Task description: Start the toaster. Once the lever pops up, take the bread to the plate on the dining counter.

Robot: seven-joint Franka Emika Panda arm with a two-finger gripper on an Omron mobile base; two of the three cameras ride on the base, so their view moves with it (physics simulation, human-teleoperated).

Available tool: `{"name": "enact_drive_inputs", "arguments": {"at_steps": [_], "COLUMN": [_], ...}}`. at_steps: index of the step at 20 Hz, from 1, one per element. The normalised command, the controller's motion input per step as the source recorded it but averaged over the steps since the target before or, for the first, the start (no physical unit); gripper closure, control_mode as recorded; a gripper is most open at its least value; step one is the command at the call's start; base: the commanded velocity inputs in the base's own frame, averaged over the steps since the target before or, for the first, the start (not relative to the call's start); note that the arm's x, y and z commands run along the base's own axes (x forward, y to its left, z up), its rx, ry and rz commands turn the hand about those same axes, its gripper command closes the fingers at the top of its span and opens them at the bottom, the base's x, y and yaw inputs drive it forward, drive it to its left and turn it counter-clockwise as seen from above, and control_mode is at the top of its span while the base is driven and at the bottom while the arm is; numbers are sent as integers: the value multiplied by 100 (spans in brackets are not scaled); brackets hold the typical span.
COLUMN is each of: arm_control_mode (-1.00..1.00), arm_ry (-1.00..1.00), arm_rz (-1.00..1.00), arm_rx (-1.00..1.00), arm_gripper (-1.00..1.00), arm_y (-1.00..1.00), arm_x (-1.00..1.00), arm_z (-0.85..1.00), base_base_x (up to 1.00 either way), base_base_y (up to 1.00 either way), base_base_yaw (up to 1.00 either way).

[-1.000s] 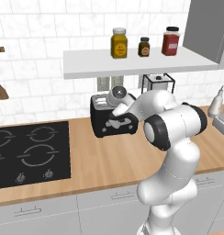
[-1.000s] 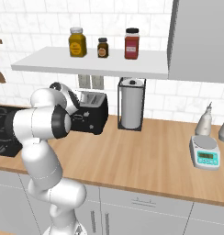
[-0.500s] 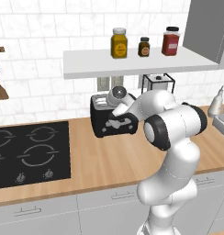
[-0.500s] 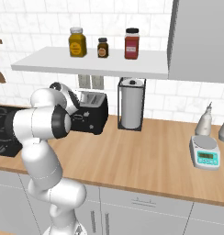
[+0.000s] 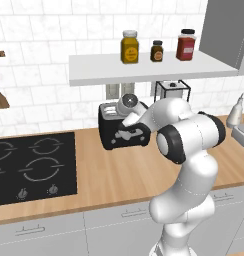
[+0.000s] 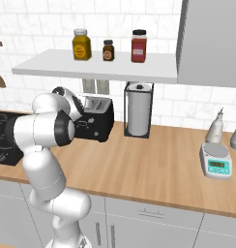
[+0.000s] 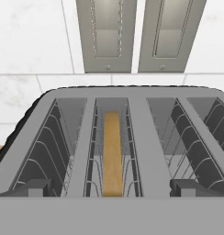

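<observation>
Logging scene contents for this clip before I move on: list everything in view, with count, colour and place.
toaster: 1, black, on worktop by wall
bread: 1, tan, in a toaster slot
hob: 1, black, set in worktop at left
jars: 3, yellow, dark brown, red, on shelf
paper roll: 1, white, in black stand right of toaster
scale: 1, grey and teal, worktop at right
bottles: 2, grey, behind scale
sockets: 2, grey, wall behind toaster
arm: 1, white, at worktop front
gripper: 1, open, above toaster
</observation>
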Motion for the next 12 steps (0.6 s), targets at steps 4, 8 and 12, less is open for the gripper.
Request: {"name": "enact_drive_inputs", "arguments": {"at_steps": [4,8,12], "arm_control_mode": [-100,-100,-100], "arm_ry": [0,0,0], "arm_rz": [0,0,0], "arm_rx": [0,0,0], "arm_gripper": [-100,-100,-100], "arm_y": [0,0,0], "arm_x": [0,0,0], "arm_z": [0,0,0], "base_base_x": [0,0,0], "base_base_y": [0,0,0], "base_base_yaw": [0,0,0]}}
